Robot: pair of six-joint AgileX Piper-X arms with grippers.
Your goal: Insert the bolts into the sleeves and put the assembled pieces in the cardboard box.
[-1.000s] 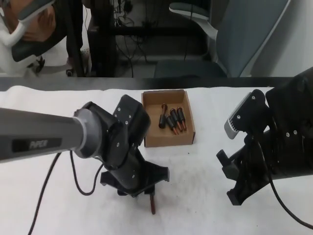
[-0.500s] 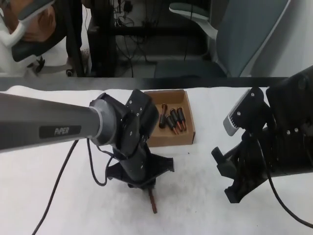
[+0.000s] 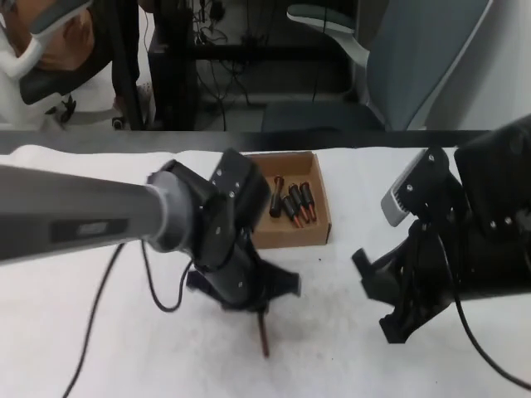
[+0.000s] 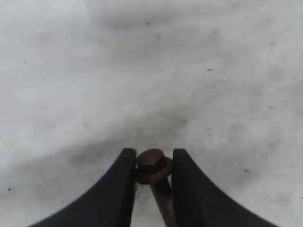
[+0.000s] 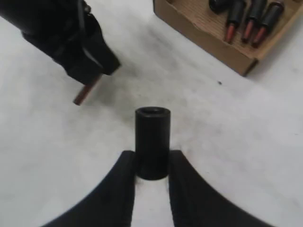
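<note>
Currently the left gripper [image 4: 154,160] is clamped on a rusty bolt [image 4: 154,165] at its head, with the shank jutting out past the fingers above the white worktop [image 3: 99,332], towards its near edge. The right gripper [image 5: 152,163] pinches a black sleeve [image 5: 152,130], open end outward, near that bolt. A cardboard box [image 3: 286,236] sits by the far edge, holding several assembled pieces [image 3: 292,205].

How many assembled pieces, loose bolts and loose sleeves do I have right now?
Assembled pieces, black sleeve on coppery bolt, in the brown cardboard box: 4
Loose coppery metal bolt, in left claw: 1
Loose black cylindrical sleeve, in right claw: 1
Total: 6
</note>
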